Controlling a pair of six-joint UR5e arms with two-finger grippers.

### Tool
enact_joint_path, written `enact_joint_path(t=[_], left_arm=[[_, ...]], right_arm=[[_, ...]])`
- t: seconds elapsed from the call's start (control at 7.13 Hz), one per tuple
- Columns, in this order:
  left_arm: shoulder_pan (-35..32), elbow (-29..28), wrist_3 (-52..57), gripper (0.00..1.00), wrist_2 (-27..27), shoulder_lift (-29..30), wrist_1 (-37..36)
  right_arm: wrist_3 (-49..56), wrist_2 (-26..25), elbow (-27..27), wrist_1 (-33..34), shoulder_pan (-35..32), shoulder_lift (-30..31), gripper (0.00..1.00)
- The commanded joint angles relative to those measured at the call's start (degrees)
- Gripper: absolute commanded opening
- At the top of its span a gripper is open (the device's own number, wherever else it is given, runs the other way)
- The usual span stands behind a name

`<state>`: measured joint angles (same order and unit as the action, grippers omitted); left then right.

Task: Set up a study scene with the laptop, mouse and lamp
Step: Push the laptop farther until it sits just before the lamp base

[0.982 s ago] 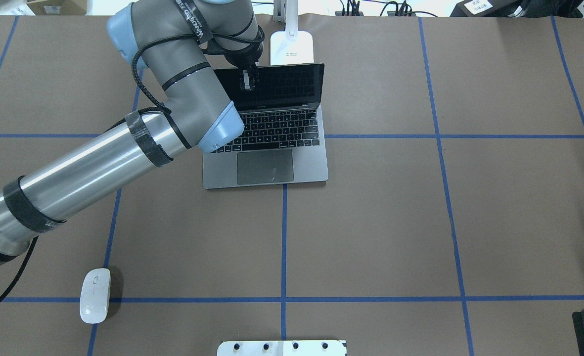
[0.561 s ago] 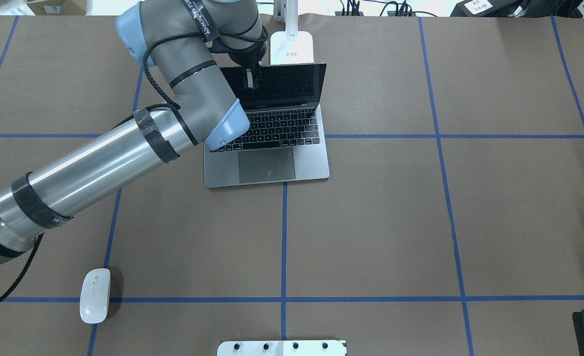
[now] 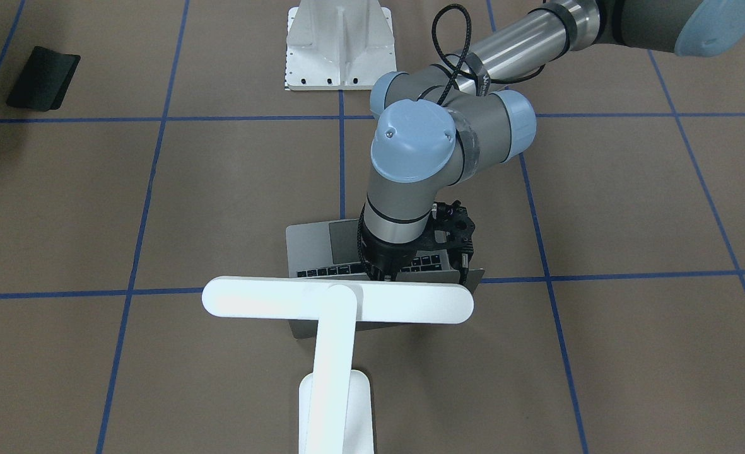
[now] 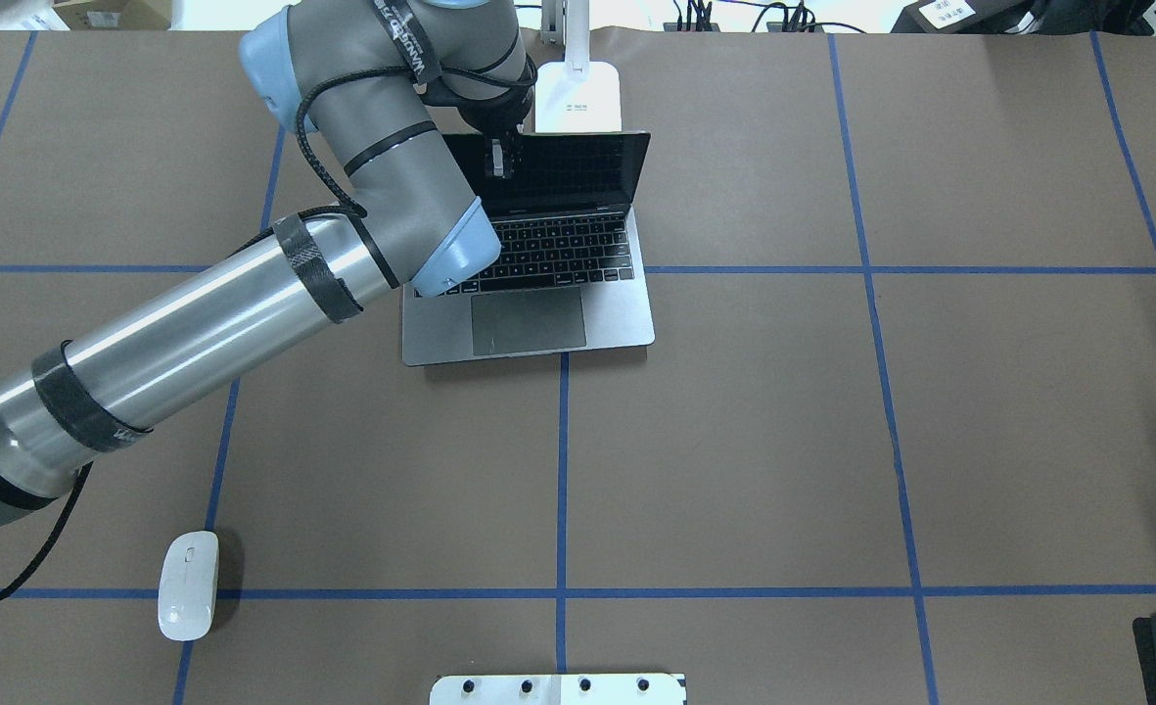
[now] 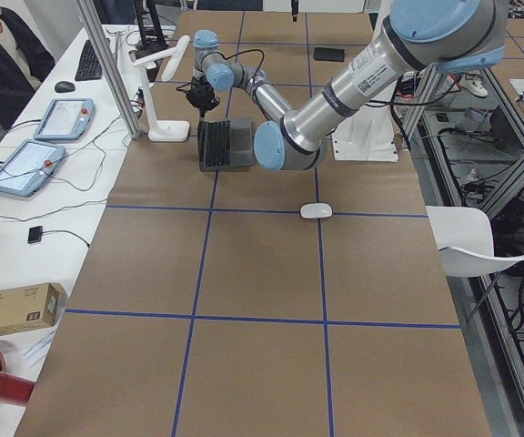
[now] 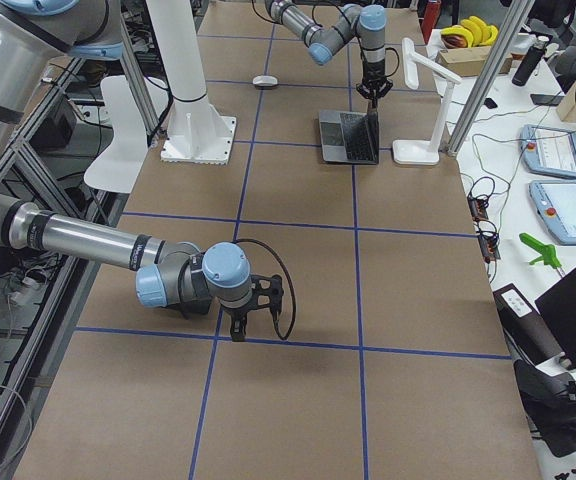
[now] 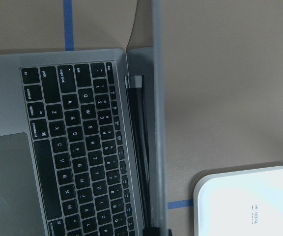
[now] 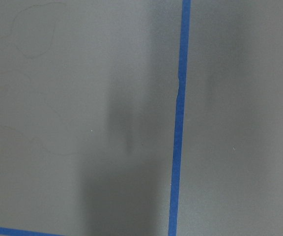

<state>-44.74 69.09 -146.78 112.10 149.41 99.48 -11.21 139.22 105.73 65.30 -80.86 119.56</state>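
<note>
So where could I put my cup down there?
The stretch right of the laptop in the overhead view is bare, as is the middle between laptop, mouse and white pedestal. Crowded: the far edge, where left arm, laptop and lamp cluster.

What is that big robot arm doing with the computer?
The robot's left gripper seems to be pinching the top edge of the screen on the open laptop. The white lamp stands just behind it. The mouse lies by itself on the table, far from the laptop, with nothing touching it. The right gripper hangs over a bare part of the table.
</note>
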Motion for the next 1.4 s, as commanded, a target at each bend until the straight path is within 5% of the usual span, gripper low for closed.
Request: enact_joint_path(t=[0.0, 0.28, 0.56, 0.84, 1.26], left_arm=[[-0.2, 1.7, 1.1, 0.05, 0.2, -0.4, -0.1], [-0.3, 1.9, 1.0, 0.42, 0.5, -0.4, -0.3], [-0.3, 2.0, 1.0, 0.53, 0.5, -0.5, -0.3], [-0.3, 3.1, 1.1, 1.0, 0.7, -0.7, -0.8], [-0.5, 11.9, 1.3, 1.0, 1.8, -5.7, -2.0]], right_arm=[[0.0, 0.0, 0.0, 0.1, 0.0, 0.0, 1.0], [0.0, 0.0, 0.0, 0.0, 0.0, 0.1, 1.0], [0.0, 0.0, 0.0, 0.0, 0.0, 0.1, 1.0], [0.0, 0.0, 0.0, 0.1, -0.1, 0.1, 1.0], [0.0, 0.0, 0.0, 0.1, 0.0, 0.1, 1.0]])
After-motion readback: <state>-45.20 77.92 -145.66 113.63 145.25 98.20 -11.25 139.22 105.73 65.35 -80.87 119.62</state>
